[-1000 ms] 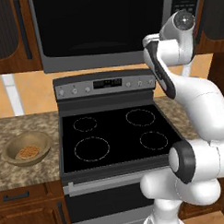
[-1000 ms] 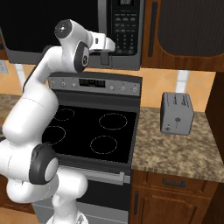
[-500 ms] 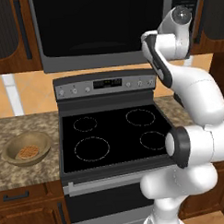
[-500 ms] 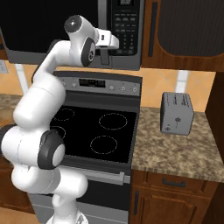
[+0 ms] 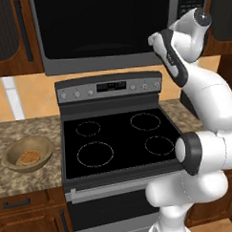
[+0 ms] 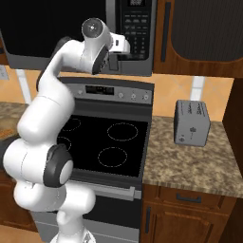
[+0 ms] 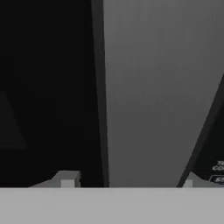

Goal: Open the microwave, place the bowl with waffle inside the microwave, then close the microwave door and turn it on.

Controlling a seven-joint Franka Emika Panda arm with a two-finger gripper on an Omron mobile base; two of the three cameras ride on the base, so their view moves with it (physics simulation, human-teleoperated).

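A: Where's the microwave (image 5: pixel 104 30)?

B: Upper half of the left base view, mounted above the black stove (image 5: pixel 119 137). The microwave door (image 5: pixel 102 25) looks shut, flush with the frame. In the right base view the keypad panel (image 6: pixel 137 28) sits top centre.

A: And the pincer?

B: Upper middle of the right base view, the pincer (image 6: pixel 113 60) is at the microwave's lower front, just left of the keypad. In the hand view the two finger tips (image 7: pixel 65 178) rise at bottom left and bottom right, set wide apart, with the grey handle (image 7: pixel 153 87) running up the frame between them. Dark door glass lies to the left of it, a sliver of keypad at lower right. Whether the tips touch the handle, I cannot tell.

A: Bowl?

B: Lower left of the left base view, the bowl (image 5: pixel 28 153) rests on the speckled surface (image 5: pixel 25 177) left of the stove, well apart from the arm. The waffle (image 5: pixel 28 157) lies inside it.

A: Anything else?

B: A grey toaster (image 6: pixel 191 122) stands on the surface right of the stove, centre right of the right base view.
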